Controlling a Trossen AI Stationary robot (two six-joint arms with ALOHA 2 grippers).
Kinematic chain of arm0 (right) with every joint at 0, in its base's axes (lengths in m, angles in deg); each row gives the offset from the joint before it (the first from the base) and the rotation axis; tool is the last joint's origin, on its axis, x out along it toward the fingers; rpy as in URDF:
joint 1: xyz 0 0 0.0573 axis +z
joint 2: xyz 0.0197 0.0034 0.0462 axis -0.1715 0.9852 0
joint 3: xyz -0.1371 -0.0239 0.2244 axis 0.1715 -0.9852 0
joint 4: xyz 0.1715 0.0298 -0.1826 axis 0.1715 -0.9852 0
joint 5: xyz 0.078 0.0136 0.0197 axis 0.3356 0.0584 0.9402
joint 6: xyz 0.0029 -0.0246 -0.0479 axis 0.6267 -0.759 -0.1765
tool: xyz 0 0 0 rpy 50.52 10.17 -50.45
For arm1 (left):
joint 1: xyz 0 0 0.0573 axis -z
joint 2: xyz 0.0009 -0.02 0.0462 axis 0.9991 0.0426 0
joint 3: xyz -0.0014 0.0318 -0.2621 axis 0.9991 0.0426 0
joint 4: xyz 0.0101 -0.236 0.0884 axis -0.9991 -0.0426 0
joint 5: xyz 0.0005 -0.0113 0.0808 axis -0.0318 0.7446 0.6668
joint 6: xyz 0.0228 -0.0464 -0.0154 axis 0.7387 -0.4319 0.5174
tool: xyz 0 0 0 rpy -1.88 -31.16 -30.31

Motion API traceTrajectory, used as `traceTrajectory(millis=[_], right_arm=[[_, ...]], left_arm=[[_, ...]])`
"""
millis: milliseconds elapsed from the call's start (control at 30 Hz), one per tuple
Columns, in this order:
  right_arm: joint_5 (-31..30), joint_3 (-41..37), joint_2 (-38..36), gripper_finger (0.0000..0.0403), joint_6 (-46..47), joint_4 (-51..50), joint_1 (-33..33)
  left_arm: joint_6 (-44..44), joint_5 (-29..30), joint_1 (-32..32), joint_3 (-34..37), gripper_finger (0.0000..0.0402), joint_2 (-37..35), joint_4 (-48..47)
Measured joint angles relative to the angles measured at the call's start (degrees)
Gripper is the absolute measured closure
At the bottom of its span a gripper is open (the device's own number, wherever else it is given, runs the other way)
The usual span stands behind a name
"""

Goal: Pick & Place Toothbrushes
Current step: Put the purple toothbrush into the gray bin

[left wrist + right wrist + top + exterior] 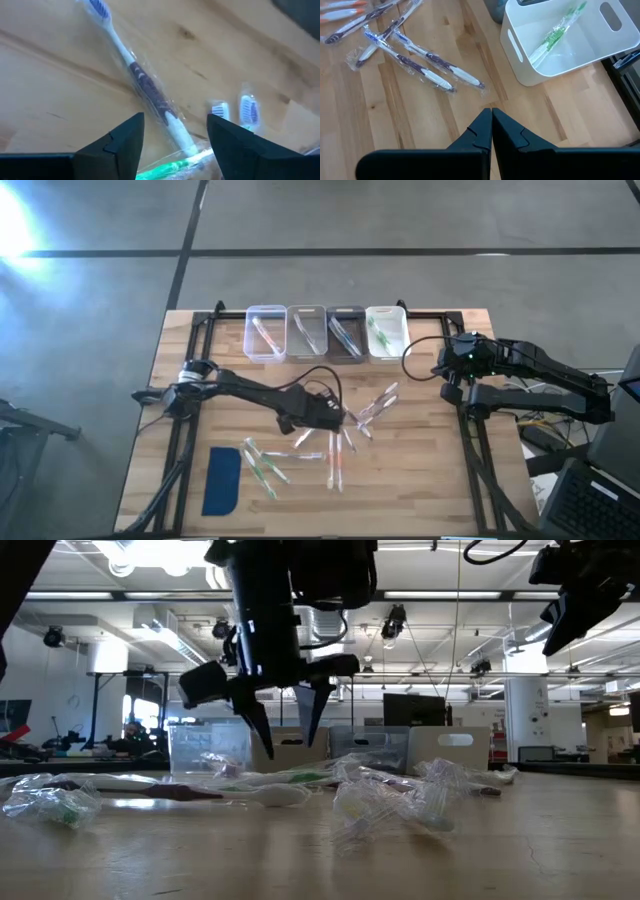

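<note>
Several wrapped toothbrushes point(335, 462) lie flat and scattered on the middle of the wooden table point(430, 480). My left gripper point(346, 420) hangs open just above this pile, pointing steeply down. In the left wrist view its fingers point(127, 137) stand on either side of the handle end of a white and purple toothbrush point(150, 95), with a green one point(165, 170) below them. In the low view the fingertips point(262, 740) are a little above the pile. My right gripper point(491, 117) waits shut over the table's far right, beside the white bin point(560, 45).
Four small bins point(306, 332) stand in a row at the far edge, each with a toothbrush inside. A flat dark-blue pad point(222, 480) lies near the front left. Green toothbrushes point(262, 465) lie next to it. Black frame rails point(478, 460) run along the table's sides.
</note>
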Motion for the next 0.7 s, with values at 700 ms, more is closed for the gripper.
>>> traceTrajectory(millis=[700], right_arm=[[0.0,0.0,0.0,0.0394,0.0,0.0,0.0]], left_arm=[[0.8,-5.9,-3.9,13.8,0.0184,-0.3,13.4]])
